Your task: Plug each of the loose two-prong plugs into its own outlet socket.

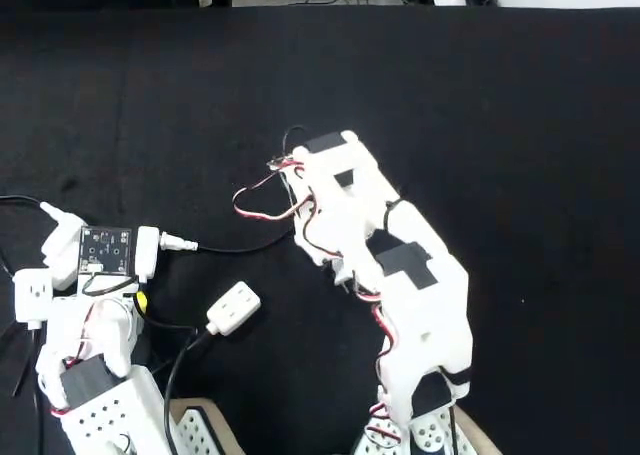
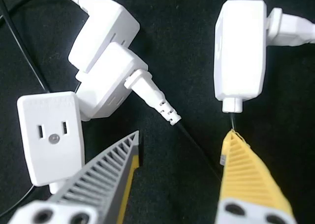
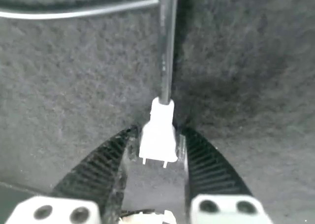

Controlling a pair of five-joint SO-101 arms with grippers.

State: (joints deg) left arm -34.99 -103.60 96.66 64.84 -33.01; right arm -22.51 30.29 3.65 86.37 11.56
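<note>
On the black table [image 1: 500, 125] the right arm [image 1: 400, 275] stretches from the near edge to the middle, its right gripper [image 3: 158, 133] clenched on a white two-prong plug [image 3: 158, 143]. Near the left edge the left gripper [image 2: 184, 133] hangs released between an empty outlet socket [image 2: 51, 135] and a socket block [image 2: 241, 51] with a seated plug [image 2: 290, 27]. Another free socket [image 1: 235, 308] lies between the arms.

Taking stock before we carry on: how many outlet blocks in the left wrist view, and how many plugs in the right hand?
White plastic outlet blocks: 4
White two-prong plug in the right hand: 1
Total: 5
</note>
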